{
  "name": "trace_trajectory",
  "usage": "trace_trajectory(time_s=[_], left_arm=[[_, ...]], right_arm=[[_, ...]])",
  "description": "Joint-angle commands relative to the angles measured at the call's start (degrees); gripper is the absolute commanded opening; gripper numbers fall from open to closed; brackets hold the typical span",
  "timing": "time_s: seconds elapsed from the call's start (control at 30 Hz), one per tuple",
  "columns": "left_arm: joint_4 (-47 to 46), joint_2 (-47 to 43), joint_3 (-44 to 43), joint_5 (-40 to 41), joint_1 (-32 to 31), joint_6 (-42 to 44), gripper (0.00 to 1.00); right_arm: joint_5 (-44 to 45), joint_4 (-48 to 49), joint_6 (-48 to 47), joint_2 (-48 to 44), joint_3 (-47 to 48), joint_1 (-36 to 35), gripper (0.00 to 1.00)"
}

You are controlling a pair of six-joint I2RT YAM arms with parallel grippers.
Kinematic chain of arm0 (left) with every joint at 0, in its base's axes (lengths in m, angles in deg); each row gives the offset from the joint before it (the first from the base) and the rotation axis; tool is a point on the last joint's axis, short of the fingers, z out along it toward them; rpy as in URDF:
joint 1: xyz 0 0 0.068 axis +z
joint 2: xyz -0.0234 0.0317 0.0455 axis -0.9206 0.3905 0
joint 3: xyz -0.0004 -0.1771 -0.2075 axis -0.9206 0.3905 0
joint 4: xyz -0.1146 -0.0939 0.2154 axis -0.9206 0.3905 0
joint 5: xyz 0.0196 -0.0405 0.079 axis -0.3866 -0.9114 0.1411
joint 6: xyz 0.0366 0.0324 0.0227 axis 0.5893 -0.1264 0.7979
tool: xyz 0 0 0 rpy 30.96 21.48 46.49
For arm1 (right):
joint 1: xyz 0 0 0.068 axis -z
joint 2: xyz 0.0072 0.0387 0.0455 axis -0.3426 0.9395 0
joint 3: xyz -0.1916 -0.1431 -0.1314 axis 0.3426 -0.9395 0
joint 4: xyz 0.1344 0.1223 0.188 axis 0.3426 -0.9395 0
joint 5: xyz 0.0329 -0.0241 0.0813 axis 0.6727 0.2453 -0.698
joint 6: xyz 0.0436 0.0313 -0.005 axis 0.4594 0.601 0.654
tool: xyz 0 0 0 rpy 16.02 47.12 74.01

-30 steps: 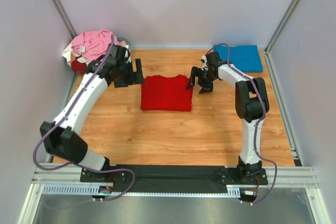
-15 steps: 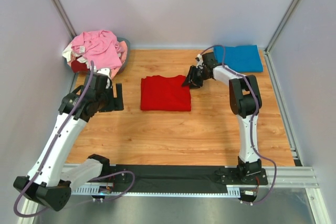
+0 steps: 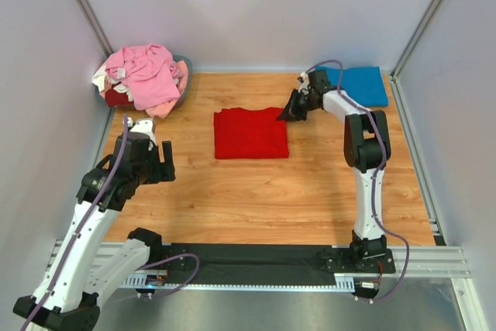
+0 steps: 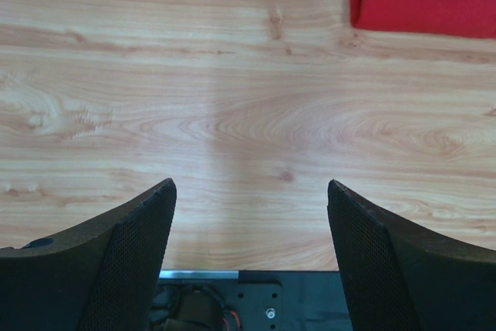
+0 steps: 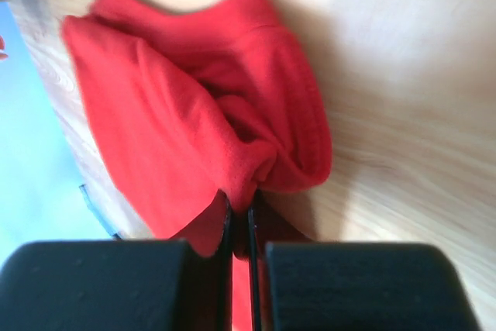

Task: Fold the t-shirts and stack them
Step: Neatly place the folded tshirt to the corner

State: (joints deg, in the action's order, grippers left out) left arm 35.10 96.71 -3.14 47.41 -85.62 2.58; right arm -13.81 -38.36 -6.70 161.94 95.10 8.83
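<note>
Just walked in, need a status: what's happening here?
The right gripper has its jaws shut on the far right corner of the folded red shirt in the middle of the table. The left gripper hangs open near the left edge, holding nothing. A folded blue shirt lies at the far right; a heap of pink and cream shirts sits unfolded at the far left.

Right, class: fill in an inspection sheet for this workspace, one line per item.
Surface: wooden table.
Job's things: red t-shirt folded, centre; blue t-shirt folded, far right corner; pink and cream shirts heaped unfolded, far left corner.
Clutter: nothing seen.
End effectors: left end effector open and empty over bare wood; right end effector shut on the red t-shirt's far right corner.
Cables: left arm's purple cable and right arm's purple cable each run along their arm.
Surroundings: pale walls; black base rail at near edge.
</note>
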Motion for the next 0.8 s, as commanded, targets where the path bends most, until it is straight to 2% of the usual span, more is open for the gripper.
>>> trace_trajectory(time_s=[0.0, 0.03, 0.07, 0.2, 0.33, 0.43, 0.77], left_arm=[[-3.66, -2.08, 1.15, 1.45, 0.07, 0.3, 0.85], [-3.58, -2.25, 1.32, 2.15, 0.07, 0.12, 0.85], [-3.49, -2.52, 1.41, 2.85, 0.07, -0.23, 0.85], [-3.05, -3.22, 1.59, 5.4, -0.02, -1.2, 0.85], [-3.14, -5.06, 2.03, 6.72, 0.07, -1.81, 0.85], [-3.05, -5.51, 2.12, 7.6, 0.07, -2.34, 0.86], [-2.35, -3.93, 1.85, 8.66, 0.07, -2.78, 0.87]], right_arm=[[4.43, -11.5, -8.97, -0.53, 12.44, 2.41, 0.0], [7.67, -17.8, -13.34, 0.87, 18.04, 2.85, 0.0], [8.66, -20.13, -14.95, 1.32, 19.92, 3.29, 0.0], [11.56, -24.1, -20.4, 1.59, 24.76, 6.1, 0.0], [20.32, -30.24, -27.52, 2.03, 31.26, 7.24, 0.0], [23.68, -32.62, -28.94, 2.91, 37.33, 8.56, 0.0], [28.61, -28.06, -30.09, 0.36, 43.05, 12.33, 0.0]])
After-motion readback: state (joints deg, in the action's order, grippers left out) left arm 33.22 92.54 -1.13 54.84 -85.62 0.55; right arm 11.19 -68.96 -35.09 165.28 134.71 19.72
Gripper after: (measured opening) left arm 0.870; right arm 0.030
